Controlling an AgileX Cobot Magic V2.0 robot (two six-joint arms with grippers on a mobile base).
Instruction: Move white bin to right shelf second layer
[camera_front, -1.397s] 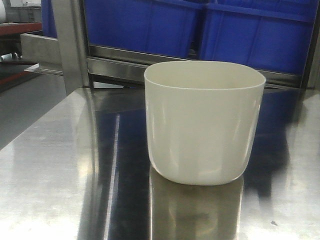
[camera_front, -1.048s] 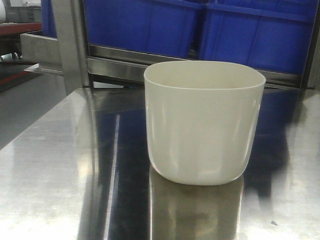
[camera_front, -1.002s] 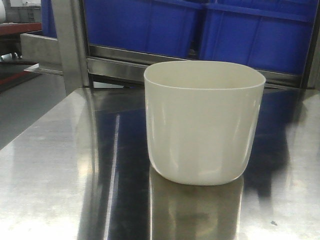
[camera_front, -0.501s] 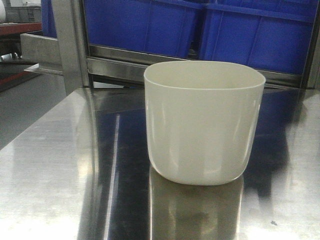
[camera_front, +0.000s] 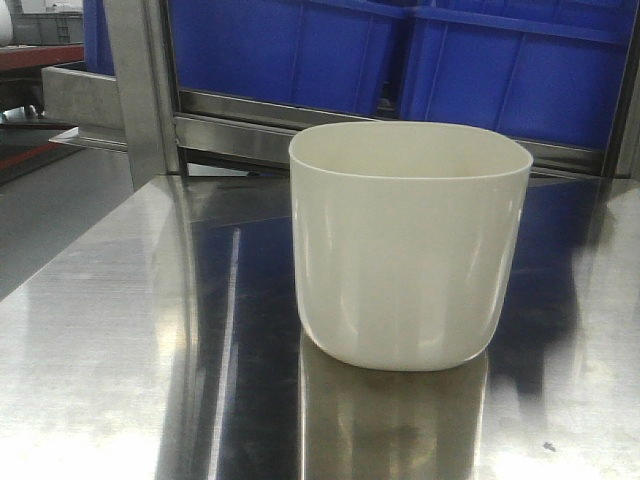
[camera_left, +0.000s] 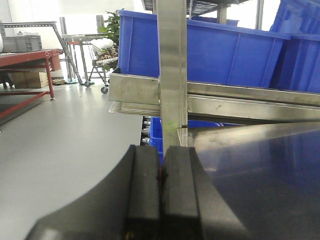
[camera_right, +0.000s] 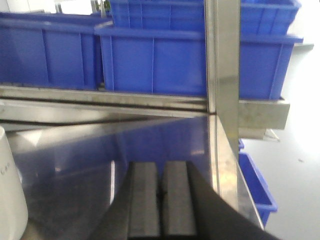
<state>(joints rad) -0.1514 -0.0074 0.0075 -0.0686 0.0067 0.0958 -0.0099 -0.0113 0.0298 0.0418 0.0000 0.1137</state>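
Note:
The white bin (camera_front: 408, 245) stands upright and empty on the shiny steel tabletop (camera_front: 120, 340), near its middle in the front view. Its side also shows at the lower left edge of the right wrist view (camera_right: 10, 200). My left gripper (camera_left: 161, 155) is shut and empty, over the table's left edge near a steel shelf post (camera_left: 172, 70). My right gripper (camera_right: 160, 170) is shut and empty, over the table's right side, to the right of the bin. No gripper shows in the front view. The roller shelf level is out of view.
Blue crates (camera_front: 400, 60) sit on a steel rack rail (camera_front: 250, 130) behind the table. A steel post (camera_right: 222, 60) stands at the table's right back corner, with a blue crate (camera_right: 255, 185) lower beyond the edge. Grey floor (camera_left: 55, 130) and red tables lie to the left.

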